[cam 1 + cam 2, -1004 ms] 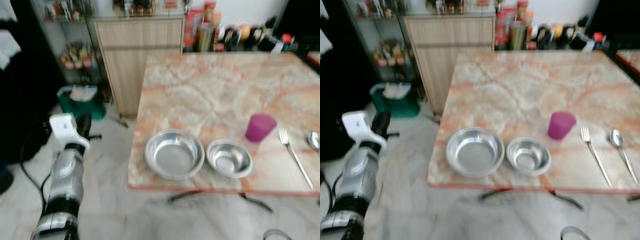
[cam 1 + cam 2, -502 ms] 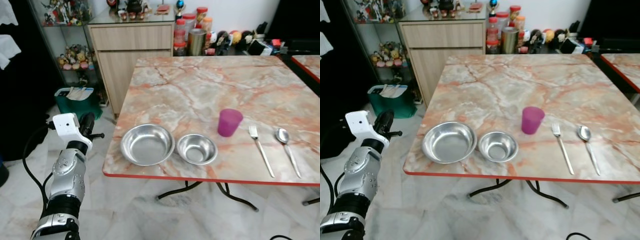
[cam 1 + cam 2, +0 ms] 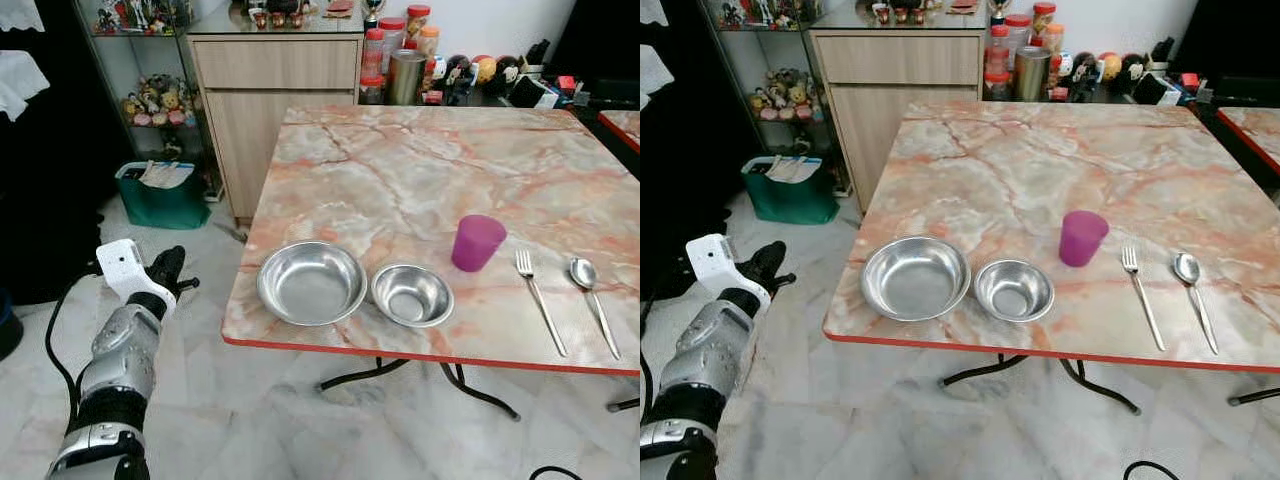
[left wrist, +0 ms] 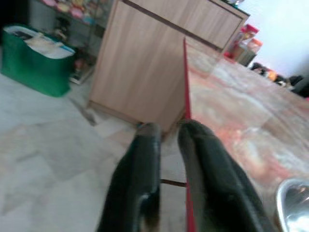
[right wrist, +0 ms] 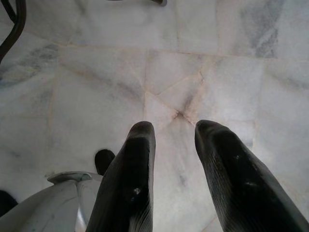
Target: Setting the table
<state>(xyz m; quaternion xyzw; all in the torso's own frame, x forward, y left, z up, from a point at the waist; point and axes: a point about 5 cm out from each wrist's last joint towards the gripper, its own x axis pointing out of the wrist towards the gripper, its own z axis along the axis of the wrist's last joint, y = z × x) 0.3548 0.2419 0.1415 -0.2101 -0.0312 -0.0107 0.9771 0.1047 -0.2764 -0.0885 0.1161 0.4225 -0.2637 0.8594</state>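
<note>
On the marble table (image 3: 400, 170), along its near red edge, stand a large steel bowl (image 3: 312, 283) and a smaller steel bowl (image 3: 411, 295) side by side. To their right is a purple cup (image 3: 476, 242), then a fork (image 3: 540, 302) and a spoon (image 3: 590, 290) lying parallel. My left gripper (image 3: 165, 268) is raised off the table's left side, above its top, fingers (image 4: 145, 159) close together with nothing between them. It points at the table's red edge. My right gripper (image 5: 174, 130) hangs over the floor, fingers apart and empty.
A wooden cabinet (image 3: 280, 100) stands behind the table's far left corner, with jars and bottles (image 3: 410, 60) beside it. A green bin (image 3: 160, 195) sits on the marble floor under a glass shelf of figurines (image 3: 150, 100). Black metal table legs (image 3: 400, 375) show beneath the table.
The whole picture shifted and sharpened as the camera moved. Bowls, cup, fork and spoon keep their arrangement. My left arm sits slightly lower in the picture.
</note>
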